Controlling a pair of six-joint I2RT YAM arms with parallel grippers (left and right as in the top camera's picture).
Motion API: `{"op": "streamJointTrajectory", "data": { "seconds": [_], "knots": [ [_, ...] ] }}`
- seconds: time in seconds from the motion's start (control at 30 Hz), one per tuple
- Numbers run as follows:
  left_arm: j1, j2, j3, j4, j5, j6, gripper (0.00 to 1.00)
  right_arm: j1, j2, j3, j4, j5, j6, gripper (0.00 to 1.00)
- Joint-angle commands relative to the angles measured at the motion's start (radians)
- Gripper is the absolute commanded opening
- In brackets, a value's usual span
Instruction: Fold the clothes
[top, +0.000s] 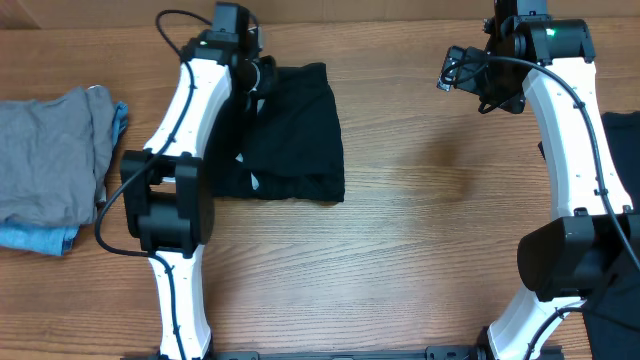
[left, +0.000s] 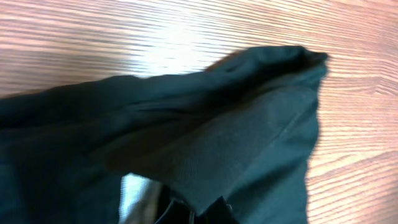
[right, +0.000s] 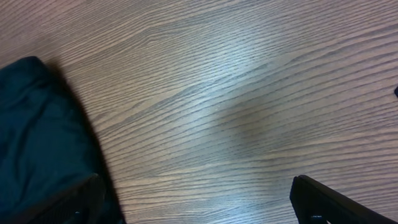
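Note:
A black garment (top: 295, 135) lies partly folded on the wooden table, left of centre. My left gripper (top: 258, 78) is near the middle of its far edge. In the left wrist view the black cloth (left: 205, 124) fills most of the frame, and the jaws (left: 186, 211) are shut on a raised fold of it, next to a white label (left: 134, 193). My right gripper (top: 470, 78) is open and empty above bare table at the far right. In the right wrist view its fingers (right: 199, 186) are wide apart, with the edge of the black garment (right: 37, 143) to the left.
A grey garment (top: 50, 160) lies on a light-blue one (top: 40, 238) at the left edge. More black cloth (top: 622, 150) shows at the right edge behind the right arm. Bare wood (top: 430, 200) lies between the arms.

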Motion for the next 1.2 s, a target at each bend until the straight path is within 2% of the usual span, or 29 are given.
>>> {"op": "streamJointTrajectory", "data": {
  "seconds": [0.0, 0.17, 0.3, 0.37, 0.43, 0.47, 0.5, 0.53, 0.57, 0.6, 0.63, 0.77, 0.8, 0.83, 0.87, 0.93, 1.0, 1.07, 1.13, 1.17],
  "knots": [
    [0.051, -0.065, 0.001, -0.032, 0.011, -0.005, 0.04, 0.002, -0.023, 0.013, 0.002, 0.006, -0.003, 1.0],
    [0.073, -0.064, 0.001, -0.065, -0.05, -0.002, 0.04, 0.002, -0.023, 0.013, 0.002, 0.005, -0.003, 1.0],
    [0.066, -0.042, 0.0, -0.119, -0.184, -0.003, 0.04, 0.002, -0.023, 0.013, 0.002, 0.005, -0.003, 1.0],
    [0.066, -0.033, 0.0, -0.148, -0.243, -0.003, 0.08, 0.002, -0.023, 0.013, 0.002, 0.005, -0.003, 1.0],
    [0.07, -0.031, -0.001, -0.168, -0.278, -0.005, 0.22, 0.002, -0.023, 0.013, 0.002, 0.006, -0.003, 1.0],
    [0.072, -0.031, -0.001, -0.176, -0.293, -0.005, 0.34, 0.002, -0.023, 0.013, 0.002, 0.005, -0.003, 1.0],
    [0.072, -0.031, -0.001, -0.181, -0.311, -0.005, 0.57, 0.002, -0.023, 0.013, 0.002, 0.006, -0.003, 1.0],
    [0.072, -0.031, -0.001, -0.184, -0.327, -0.002, 0.68, 0.002, -0.023, 0.013, 0.002, 0.005, -0.003, 1.0],
    [0.072, -0.031, 0.0, -0.184, -0.333, -0.002, 0.69, 0.002, -0.023, 0.013, 0.002, 0.006, -0.003, 1.0],
    [0.072, -0.033, 0.001, -0.184, -0.328, -0.002, 0.68, 0.002, -0.023, 0.013, 0.002, 0.005, -0.003, 1.0],
    [0.072, -0.042, 0.013, -0.189, -0.314, -0.002, 0.62, 0.002, -0.023, 0.013, 0.002, 0.005, -0.003, 1.0],
    [0.059, -0.102, 0.078, -0.209, -0.207, -0.002, 0.51, 0.002, -0.023, 0.013, 0.002, 0.005, -0.003, 1.0],
    [0.05, -0.119, 0.08, -0.19, -0.156, -0.002, 0.33, 0.002, -0.023, 0.013, 0.002, 0.005, -0.003, 1.0],
    [0.042, -0.121, 0.08, -0.179, -0.136, -0.002, 0.24, 0.002, -0.023, 0.013, 0.002, 0.005, -0.003, 1.0],
    [0.031, -0.119, 0.08, -0.173, -0.132, -0.002, 0.05, 0.002, -0.023, 0.013, 0.002, 0.005, -0.003, 1.0],
    [0.006, -0.108, 0.079, -0.164, -0.132, 0.046, 0.04, 0.002, -0.023, 0.013, 0.002, 0.005, -0.003, 1.0],
    [-0.027, -0.096, 0.079, -0.13, -0.132, 0.149, 0.04, 0.002, -0.023, 0.013, 0.066, -0.015, 0.009, 1.0],
    [-0.047, -0.083, 0.078, -0.115, -0.136, 0.195, 0.04, 0.006, -0.021, 0.013, 0.045, -0.177, 0.013, 1.0],
    [-0.049, -0.061, 0.078, -0.11, -0.159, 0.204, 0.05, 0.046, -0.009, 0.012, 0.024, -0.24, -0.042, 0.66],
    [-0.049, -0.046, 0.078, -0.107, -0.162, 0.204, 0.05, 0.073, -0.003, 0.012, 0.016, -0.239, -0.042, 0.38]
  ]
}}
